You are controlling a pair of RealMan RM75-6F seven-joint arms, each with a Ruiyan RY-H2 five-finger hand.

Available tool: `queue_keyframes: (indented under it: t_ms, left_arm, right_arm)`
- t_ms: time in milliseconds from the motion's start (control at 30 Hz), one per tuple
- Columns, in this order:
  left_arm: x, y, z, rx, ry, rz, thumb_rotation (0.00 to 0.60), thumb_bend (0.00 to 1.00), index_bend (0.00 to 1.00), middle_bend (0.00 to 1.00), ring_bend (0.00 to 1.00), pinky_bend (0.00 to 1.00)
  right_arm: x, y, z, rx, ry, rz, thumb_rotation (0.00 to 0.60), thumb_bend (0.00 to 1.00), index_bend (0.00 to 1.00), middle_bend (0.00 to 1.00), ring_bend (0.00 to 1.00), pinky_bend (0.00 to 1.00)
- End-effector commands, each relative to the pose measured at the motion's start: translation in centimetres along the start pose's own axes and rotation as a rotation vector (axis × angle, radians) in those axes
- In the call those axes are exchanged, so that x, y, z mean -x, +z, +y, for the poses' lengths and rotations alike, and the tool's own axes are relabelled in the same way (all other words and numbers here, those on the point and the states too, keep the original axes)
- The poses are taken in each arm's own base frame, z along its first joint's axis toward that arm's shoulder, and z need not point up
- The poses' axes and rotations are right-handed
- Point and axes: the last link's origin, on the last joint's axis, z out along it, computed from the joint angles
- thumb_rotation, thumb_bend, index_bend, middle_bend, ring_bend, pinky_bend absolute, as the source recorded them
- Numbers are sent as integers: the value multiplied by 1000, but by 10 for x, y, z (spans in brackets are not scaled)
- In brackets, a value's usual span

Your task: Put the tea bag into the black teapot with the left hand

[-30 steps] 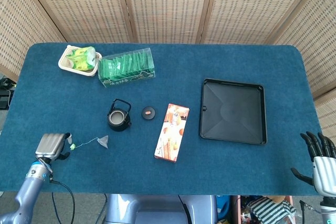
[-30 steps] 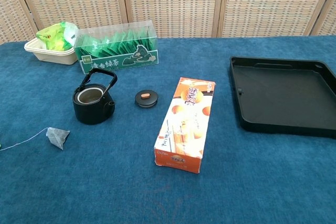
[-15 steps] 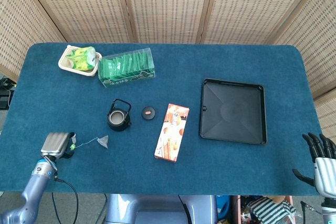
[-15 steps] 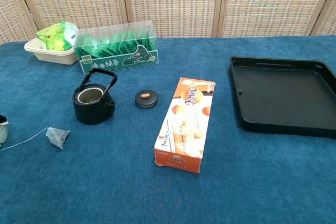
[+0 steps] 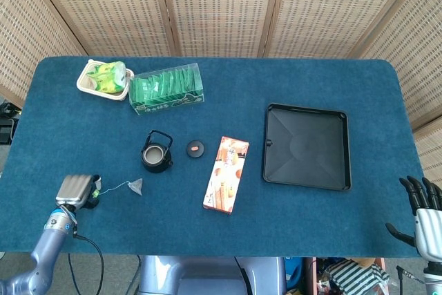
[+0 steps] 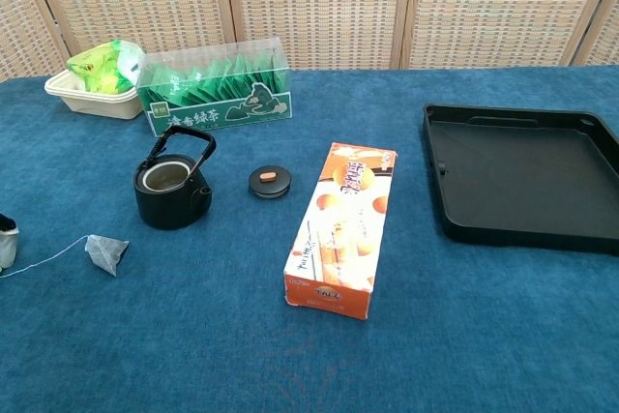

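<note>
Left hand [image 5: 74,190]: at the table's near left edge, by the tag end of the tea bag's string; whether its fingers pinch the tag cannot be told.
Tea bag [image 5: 136,186]: pyramid type, lying on the blue cloth just right of the left hand, near side of the teapot, its string running left toward the hand.
Shallow white tray [image 5: 88,85]: far left, holding a green packet [image 5: 107,74].
Clear box of green tea sachets [image 5: 166,88]: just beside the white tray, on its right.
Black teapot [image 5: 156,153]: upright, lid off, handle raised, between the sachet box and the tea bag.
Teapot lid [image 5: 195,148]: on the cloth just right of the teapot, apart from it.
Orange snack carton [image 5: 226,173]: lying flat, right of the lid.
Black square tray [image 5: 275,164]: right of the carton, apart from it.
Right hand [image 5: 421,211]: above the table's near right corner, fingers spread, holding nothing.
</note>
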Motion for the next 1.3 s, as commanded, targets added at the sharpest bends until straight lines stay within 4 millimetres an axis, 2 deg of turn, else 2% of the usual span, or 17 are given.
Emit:
queue_keyframes:
  t_ms: [33,333,733,867,1300]
  left_arm:
    - [1,1,-1,-3,-1,-2,600,296,492,723,703,670]
    - [2,2,-1,-6,-4,-12,600,297,494,724,703,670]
    - [2,2,0,-5,-14,-22,600,408,521,732,710,670]
    - [1,2,1,-3,-19,-28,600,417,530,737,713,672]
    - [-1,-1,3,15,-62,-43,600,475,625,761,733,681]
  right_arm:
    - [0,0,0,2,0,0,600,18,157,197,11,122]
    - [1,0,1,7,0,-2,600,19,157,197,11,123]
    - [1,1,0,7,-3,-4,600,19,157,197,11,123]
    - [1,0,1,10,-2,-4,600,19,157,197,11,122]
    - [-1,-1,1,12,-5,2,600,19,157,197,11,123]
